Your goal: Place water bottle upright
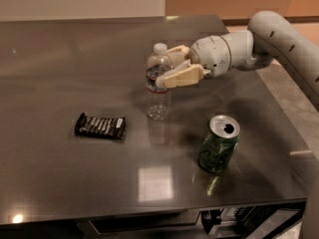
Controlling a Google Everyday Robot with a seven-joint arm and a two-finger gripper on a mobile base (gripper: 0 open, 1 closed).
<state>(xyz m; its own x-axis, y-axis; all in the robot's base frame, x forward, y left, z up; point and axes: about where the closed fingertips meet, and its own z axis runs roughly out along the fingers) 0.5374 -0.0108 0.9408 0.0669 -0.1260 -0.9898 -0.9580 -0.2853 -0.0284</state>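
The water bottle (158, 101), clear with a white cap and a thin reddish band, stands upright on the dark table (60, 59), a little right of its middle. My gripper (163, 66) reaches in from the right at the level of the bottle's upper body. Its tan fingers (180, 76) sit one in front of and one behind the bottle, opening. The bottle's base rests on the table top.
A green soda can (218, 144) with an open silver top stands upright in front and to the right of the bottle. A dark snack bar wrapper (100, 126) lies flat to the left. The table's right edge (294, 128) is close to the can.
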